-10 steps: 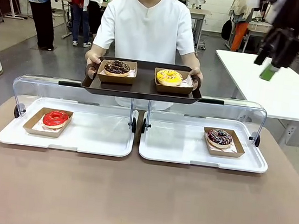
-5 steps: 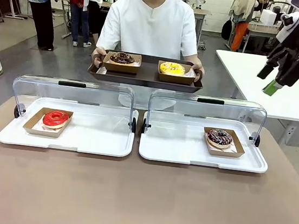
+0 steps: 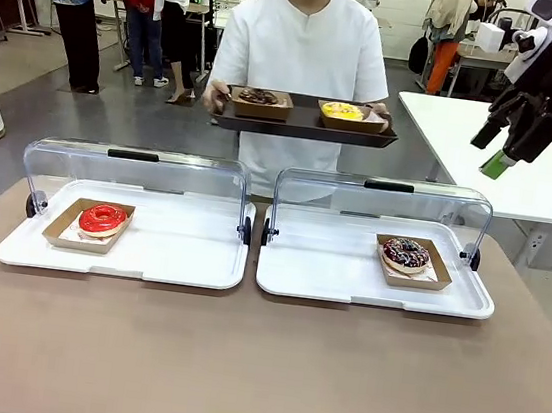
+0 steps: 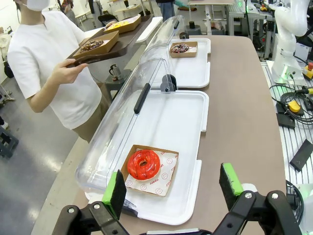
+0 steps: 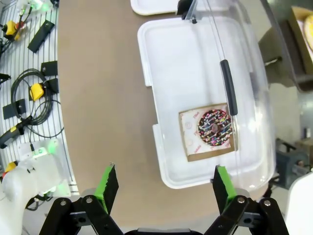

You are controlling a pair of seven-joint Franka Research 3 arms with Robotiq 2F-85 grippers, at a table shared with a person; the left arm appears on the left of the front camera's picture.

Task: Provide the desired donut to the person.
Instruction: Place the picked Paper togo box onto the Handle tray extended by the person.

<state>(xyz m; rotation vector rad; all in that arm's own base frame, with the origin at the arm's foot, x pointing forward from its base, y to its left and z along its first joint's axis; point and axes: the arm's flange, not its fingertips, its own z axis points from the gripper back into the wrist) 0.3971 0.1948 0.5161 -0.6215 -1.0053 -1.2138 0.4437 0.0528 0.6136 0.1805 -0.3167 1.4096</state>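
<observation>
The person in a white shirt stands across the table and holds a dark tray with a chocolate donut and a yellow donut. A red donut lies in its paper box on the left white tray. A sprinkled chocolate donut sits on the right white tray. My right gripper hangs open high at the right, above the sprinkled donut. My left gripper is open off to the left of the red donut, holding nothing.
Both clear lids stand raised behind the white trays. A second white table stands at the right behind my right arm. Cables and gear lie off the table's near side. Bystanders stand far back left.
The person has lifted the dark tray higher and shifted it to the right, stepping back. My right gripper has come down a little at the upper right. The donuts on the white trays have not moved.
</observation>
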